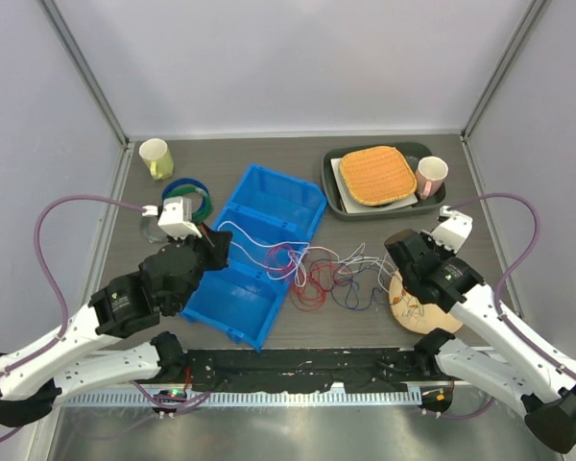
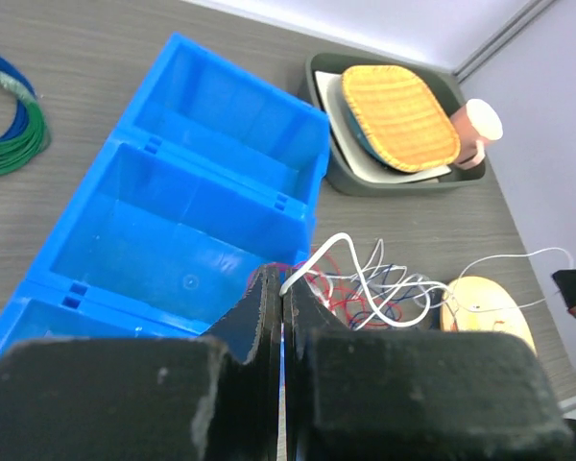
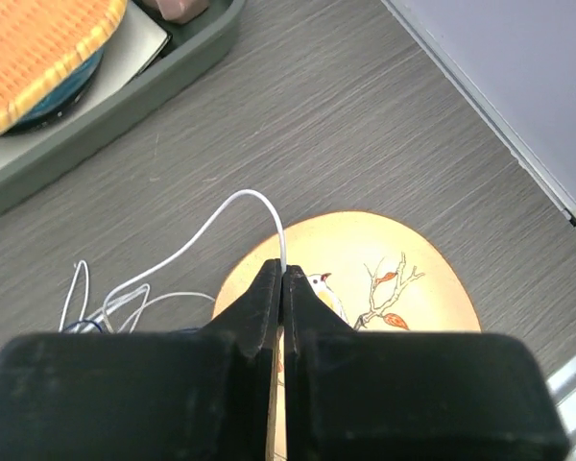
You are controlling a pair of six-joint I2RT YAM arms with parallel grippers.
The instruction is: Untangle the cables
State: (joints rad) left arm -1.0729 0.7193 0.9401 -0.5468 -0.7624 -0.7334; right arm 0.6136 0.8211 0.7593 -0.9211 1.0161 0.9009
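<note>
Top external view: the cables are one loose knot of red, white and dark strands on the desk. They lie between the blue bin and the bird-print plate, with a few loops draped over the bin's right edge.

The arms sit on opposite sides of the knot, which makes sense to me. Grab one wire at two spots, pull outward, and it should slide free of the rest. That's my guess at the plan, anyway.

On the left wrist cam, the left gripper has its jaws pressed together on a white strand. It curves out from the tips toward the tangle.

The right wrist cam is the same deal. The right gripper hovers over the plate's edge with its jaws pinched tight on a white loop, which arcs up and trails back to the pile. I can't tell whether both arms have the same wire.

The risk is that the whole knot drags along instead of one wire coming out.
</note>
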